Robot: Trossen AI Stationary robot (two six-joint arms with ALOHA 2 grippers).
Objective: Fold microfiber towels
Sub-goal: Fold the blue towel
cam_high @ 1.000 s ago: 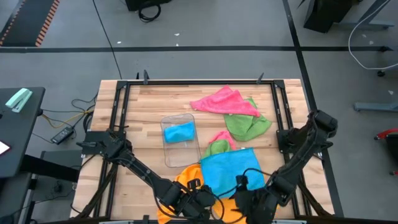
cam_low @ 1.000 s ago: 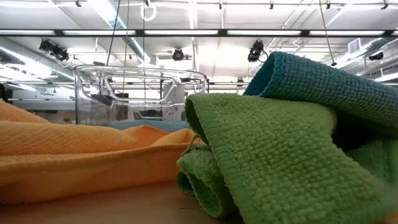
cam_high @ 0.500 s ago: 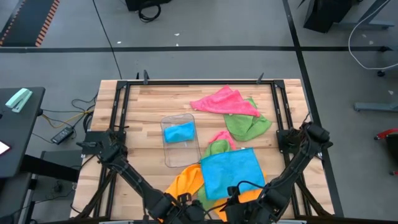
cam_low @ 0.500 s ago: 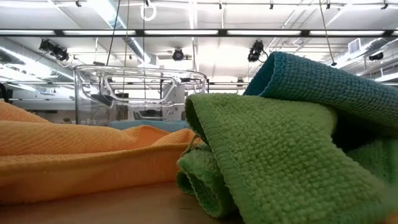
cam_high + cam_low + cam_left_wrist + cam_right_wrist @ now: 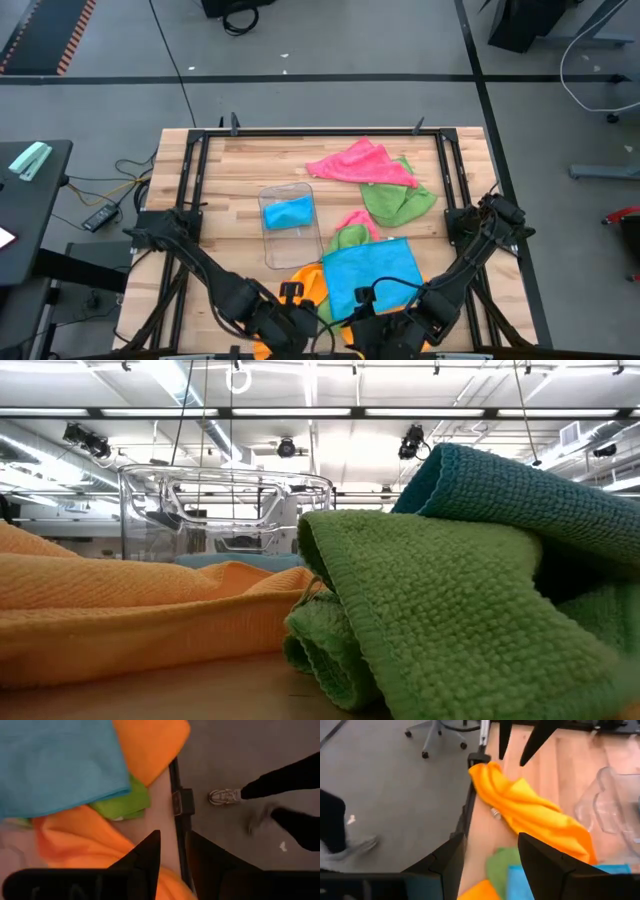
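- Both claws are found at the near edge of the surface (image 5: 240, 170), close together: the left claw (image 5: 172, 857) over the edge rail beside the orange towel (image 5: 75, 840), the right claw (image 5: 490, 852) just beside it, over the same edge.
- The left claw's fingers are seen parted by a narrow gap with nothing between them; the rail and the surface show through the gap.
- The right claw's fingers are seen spread apart, and nothing is held; the orange towel (image 5: 530, 815) lies ahead of them.
- A sky blue towel (image 5: 372, 275) is laid flat at the near middle of the surface, over the orange towel (image 5: 305, 285) and a green towel (image 5: 347, 238).
- A pink towel (image 5: 360, 163) is heaped at the far side, touching a second green towel (image 5: 398, 203).
- A small blue cloth (image 5: 288, 212) is lying inside a clear plastic tray (image 5: 282, 255), left of the pile.
- In the low view the green towel (image 5: 440, 610) is bunched in front, the orange one (image 5: 130, 610) beside it, the tray (image 5: 225, 510) behind.
- A person's shoe (image 5: 225, 796) and dark trouser legs are seen on the floor past the surface edge.
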